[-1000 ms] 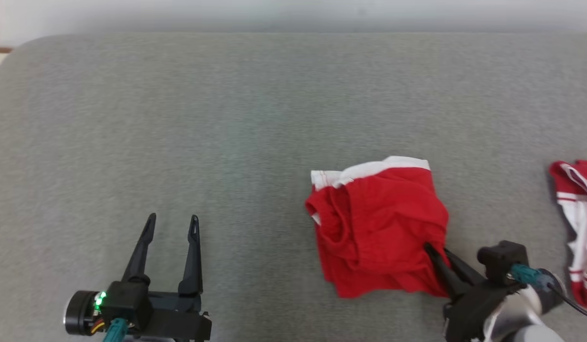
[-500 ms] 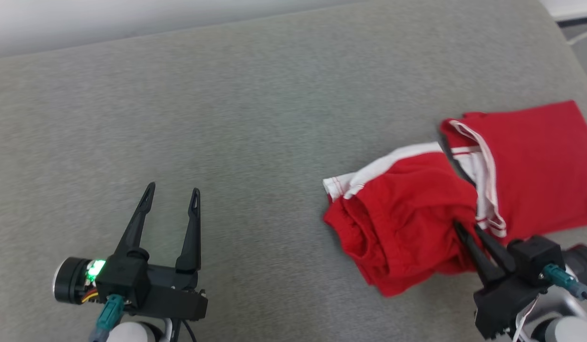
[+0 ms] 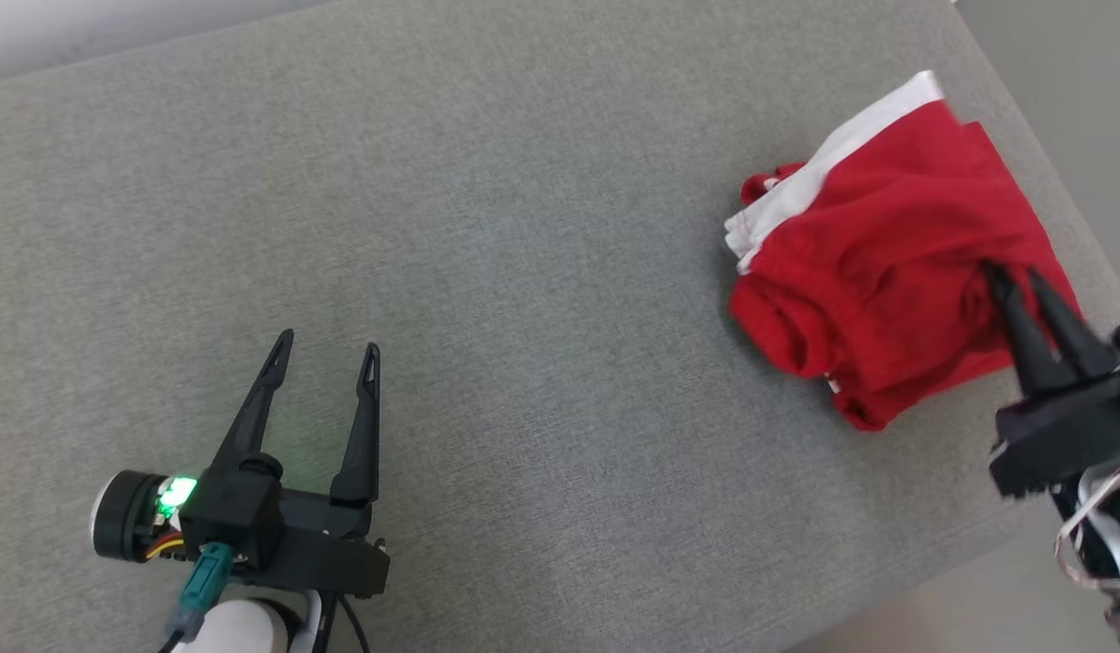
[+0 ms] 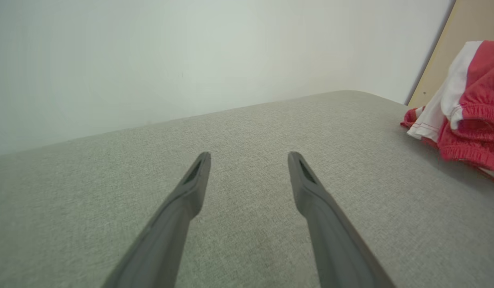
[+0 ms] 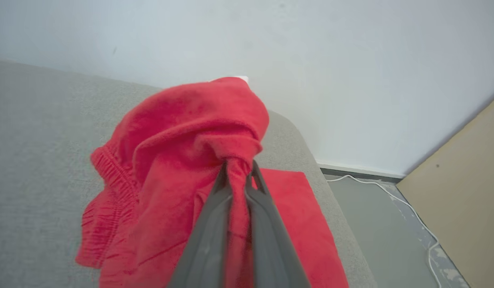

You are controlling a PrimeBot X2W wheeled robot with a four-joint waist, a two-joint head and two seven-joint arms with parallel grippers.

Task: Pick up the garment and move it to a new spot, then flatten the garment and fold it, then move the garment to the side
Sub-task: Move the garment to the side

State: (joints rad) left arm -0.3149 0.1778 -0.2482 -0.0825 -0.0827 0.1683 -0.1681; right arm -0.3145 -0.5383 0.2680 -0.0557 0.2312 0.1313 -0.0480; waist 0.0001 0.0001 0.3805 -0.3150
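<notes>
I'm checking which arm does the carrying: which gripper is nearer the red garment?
Right. The right gripper is shut on a fold of the red garment; the left gripper stands open over the grey surface, well off to the garment's left.

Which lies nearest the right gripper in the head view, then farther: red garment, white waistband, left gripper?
1. red garment: pinched in the right gripper.
2. white waistband: the garment's upper-left edge.
3. left gripper: far lower left.

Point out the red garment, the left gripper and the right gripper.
red garment (image 3: 886,272), head view, crumpled red cloth.
left gripper (image 3: 329,340), head view, between open fingertips.
right gripper (image 3: 1011,268), head view, between pinching fingertips.
</notes>
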